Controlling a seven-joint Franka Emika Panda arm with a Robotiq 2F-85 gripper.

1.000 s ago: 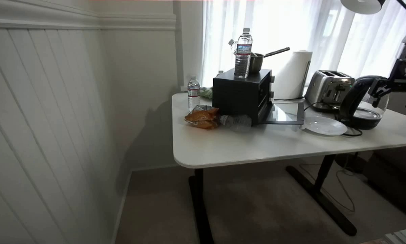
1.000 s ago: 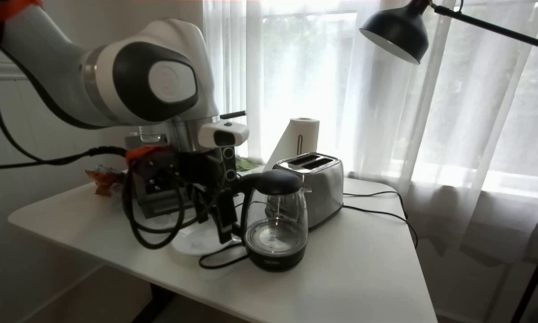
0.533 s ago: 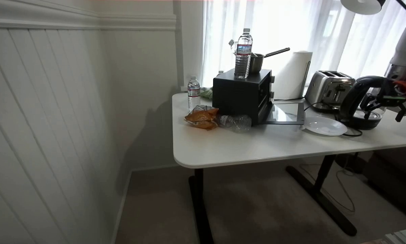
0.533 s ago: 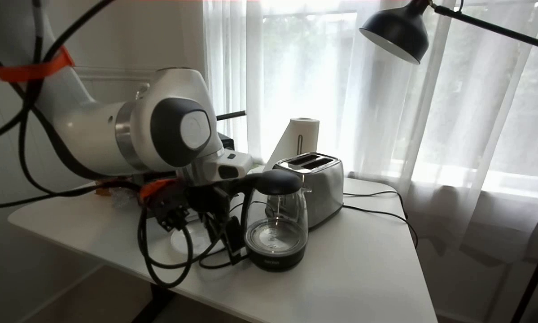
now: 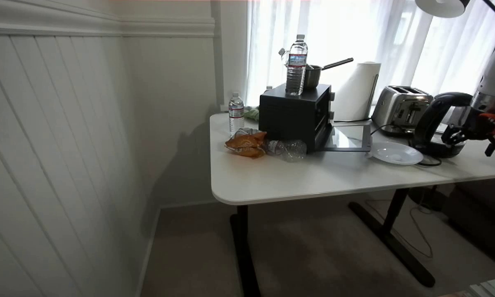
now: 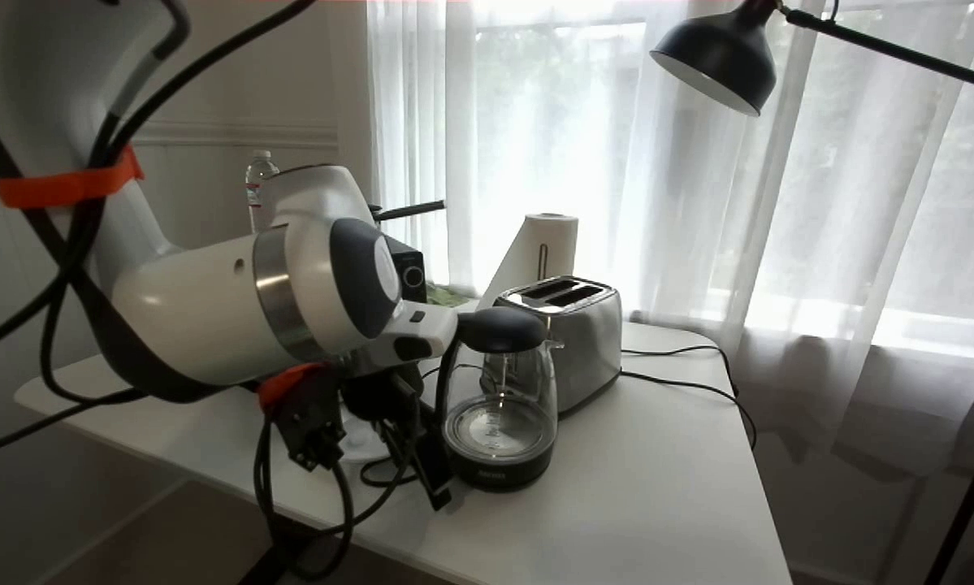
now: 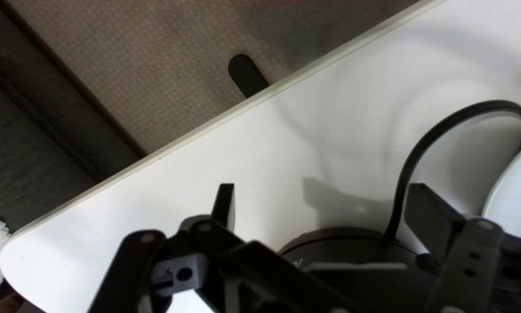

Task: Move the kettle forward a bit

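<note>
The kettle point(image 6: 500, 400) stands upright on the white counter point(image 6: 641, 487). Its glass body, black lid and dark base are well seen in an exterior view, and its curved black handle point(image 5: 428, 119) rises at its side. The hand point(image 7: 323, 204) is just beside the kettle, quite low, at about the level of the base. In an exterior view it appears left of the kettle, and the end of the robot arm point(image 6: 202, 313) covers a part of the handle. In the wrist view the base is in the lower middle, between the fingers point(image 7: 430, 217) in the picture, but lower than their tips. These fingers are spread widely apart and the hand has hold of nothing. In an exterior view a finger is seen in front of the base; whether it touches, I cannot tell.

From the base a black cord point(image 7: 499, 105) makes a loop on the counter toward a white plate point(image 5: 397, 153), which lies near the kettle. Just behind the kettle is the shiny toaster point(image 6: 588, 349), and next to it a paper towel roll point(image 5: 356, 93). Well apart from the kettle, a black boxy appliance point(image 5: 290, 119) carries an upright water bottle point(image 5: 297, 74) and a metal pot point(image 5: 312, 77). Near this appliance are an orange bag point(image 5: 247, 145), a lying bottle point(image 5: 290, 149) and a standing bottle point(image 5: 236, 115). A dark lamp point(image 6: 718, 61) is high, in front of the white curtains point(image 6: 584, 138).
</note>
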